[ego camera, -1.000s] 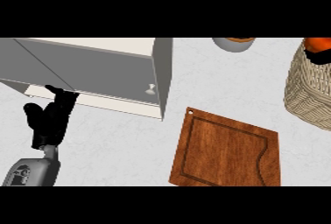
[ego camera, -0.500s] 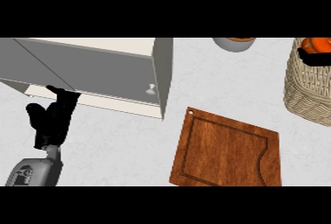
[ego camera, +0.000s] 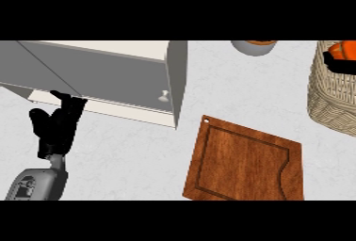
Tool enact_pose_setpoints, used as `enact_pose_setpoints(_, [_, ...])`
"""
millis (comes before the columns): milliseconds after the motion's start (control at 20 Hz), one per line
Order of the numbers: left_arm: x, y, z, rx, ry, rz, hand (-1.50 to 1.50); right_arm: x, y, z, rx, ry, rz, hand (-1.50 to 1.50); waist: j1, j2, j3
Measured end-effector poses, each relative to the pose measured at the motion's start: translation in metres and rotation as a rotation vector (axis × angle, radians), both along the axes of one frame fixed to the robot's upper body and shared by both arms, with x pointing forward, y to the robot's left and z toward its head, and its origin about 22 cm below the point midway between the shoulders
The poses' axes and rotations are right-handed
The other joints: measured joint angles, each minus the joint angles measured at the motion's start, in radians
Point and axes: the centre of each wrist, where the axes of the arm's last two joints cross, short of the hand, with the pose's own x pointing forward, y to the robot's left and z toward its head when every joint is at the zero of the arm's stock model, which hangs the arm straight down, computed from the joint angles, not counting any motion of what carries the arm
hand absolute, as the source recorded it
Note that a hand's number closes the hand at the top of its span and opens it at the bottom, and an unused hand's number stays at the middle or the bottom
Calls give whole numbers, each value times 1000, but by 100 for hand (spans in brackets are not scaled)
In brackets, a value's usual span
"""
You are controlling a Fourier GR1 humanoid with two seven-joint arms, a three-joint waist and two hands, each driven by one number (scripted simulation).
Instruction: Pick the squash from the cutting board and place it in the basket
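Smooth orange squash point(ego camera: 342, 48) shows inside the rounded woven basket point(ego camera: 329, 101).

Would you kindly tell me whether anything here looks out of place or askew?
The brown wooden cutting board lies skewed on the counter and bare. An orange thing, likely the squash, sits in the woven wicker basket at the right edge, beside what may be the right hand, mostly cropped.

Black left hand point(ego camera: 55, 126) on rounded grey forearm point(ego camera: 36, 182).
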Motion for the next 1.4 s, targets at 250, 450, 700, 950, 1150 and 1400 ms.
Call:
enact_pose_setpoints(250, [0,2,1,3,2,-13,0,-7,-11,-3,-10,26,-4,150,3,2,0])
enact_pose_setpoints(450, [1,0,-1,-1,-11,-11,0,-8,-11,-6,1,70,-9,150,4,2,2])
enact_pose_setpoints(700, [0,-1,-2,8,-23,-1,0,-9,-10,-12,15,107,-19,150,6,2,1])
enact_pose_setpoints(950, [2,1,0,1,-12,-14,0,-8,-7,-17,56,150,-47,150,8,3,1])
enact_pose_setpoints(1150, [1,-1,1,3,-1,-5,0,-13,-13,-21,65,195,-103,150,6,1,0])
enact_pose_setpoints(1400, [1,2,2,2,0,-9,0,-15,-17,-18,112,173,-154,-150,5,2,-1])
